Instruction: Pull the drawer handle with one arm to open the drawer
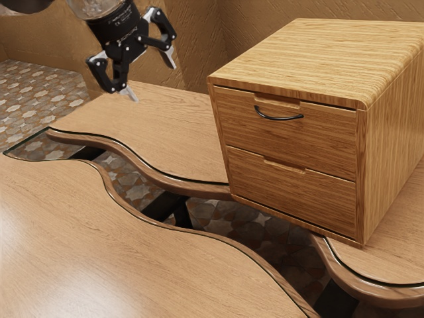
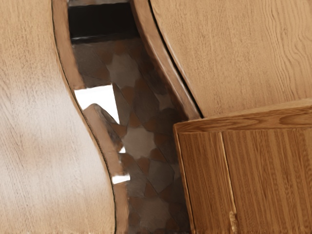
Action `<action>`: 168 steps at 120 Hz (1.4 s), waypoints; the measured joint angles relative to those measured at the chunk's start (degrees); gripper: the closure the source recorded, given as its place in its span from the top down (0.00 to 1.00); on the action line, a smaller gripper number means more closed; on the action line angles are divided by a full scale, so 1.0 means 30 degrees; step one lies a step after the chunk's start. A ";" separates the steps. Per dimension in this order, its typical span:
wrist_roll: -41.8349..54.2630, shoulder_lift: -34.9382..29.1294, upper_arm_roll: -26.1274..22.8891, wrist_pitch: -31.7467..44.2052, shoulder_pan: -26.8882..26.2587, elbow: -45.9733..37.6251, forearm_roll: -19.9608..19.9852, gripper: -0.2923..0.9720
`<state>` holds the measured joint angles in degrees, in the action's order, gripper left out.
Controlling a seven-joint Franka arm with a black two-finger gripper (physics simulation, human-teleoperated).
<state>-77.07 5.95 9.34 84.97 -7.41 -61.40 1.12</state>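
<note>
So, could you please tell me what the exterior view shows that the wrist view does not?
The exterior view adds the claw, open and hovering above the table, clear of the cabinet, plus the upper drawer with its dark curved handle and the lower drawer. The wrist view adds a bright white patch in the gap between the tabletops. Both share the wooden cabinet, the wavy-edged table and the tiled floor seen through the gap.

The black gripper (image 1: 150, 78) bore jointed fingers (image 1: 109, 69) tipped in pale grey, faint white lettering on its body, and a glossy grey wrist (image 1: 96, 6) at 11 o'clock.
</note>
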 joint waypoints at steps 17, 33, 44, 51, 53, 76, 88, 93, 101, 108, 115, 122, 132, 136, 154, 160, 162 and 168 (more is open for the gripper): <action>-0.1293 0.0175 -0.0946 0.1954 -0.0225 -0.0446 0.1089 0.75; -0.2870 -0.0175 -0.1028 0.4720 -0.0601 -0.2735 0.1572 0.74; -0.4002 -0.0145 -0.1041 0.6235 -0.0934 -0.3291 0.1495 0.74; -0.4653 -0.0180 -0.1048 0.6901 -0.1417 -0.3680 0.1269 0.73; -0.4827 -0.0201 -0.1052 0.7058 -0.1546 -0.3806 0.1221 0.73; -0.6479 -0.1604 -0.1089 0.7875 -0.2806 -0.6663 -0.0307 0.71; -0.7073 -0.2073 -0.1091 0.7357 -0.3339 -0.6822 -0.1164 0.70; -0.7289 -0.2063 -0.1002 0.7342 -0.3623 -0.6858 -0.1363 0.69; -0.7604 -0.1617 -0.0922 0.7870 -0.3952 -0.6996 -0.1577 0.68; -0.7837 -0.1074 -0.0840 0.8595 -0.4124 -0.7020 -0.1669 0.66; -0.8045 -0.0628 -0.0706 0.9470 -0.3953 -0.7034 -0.1700 0.65; -0.8228 -0.0299 -0.0616 1.0411 -0.3263 -0.7045 -0.1697 0.63; -0.8459 -0.0154 -0.0557 1.1509 -0.2326 -0.7105 -0.1695 0.60; -0.8543 -0.0137 -0.0559 1.1841 -0.2169 -0.7156 -0.1694 0.59; -0.8868 -0.0134 -0.0565 1.2809 -0.2436 -0.7377 -0.1693 0.56; -0.8960 -0.0277 -0.0555 1.2993 -0.2525 -0.7653 -0.1693 0.55; -0.8990 -0.0377 -0.0535 1.3042 -0.2555 -0.7797 -0.1693 0.55; -0.9074 -0.0747 -0.0374 1.3169 -0.2663 -0.8293 -0.1693 0.54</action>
<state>-104.30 3.71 8.22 124.48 -15.40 -86.28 -3.96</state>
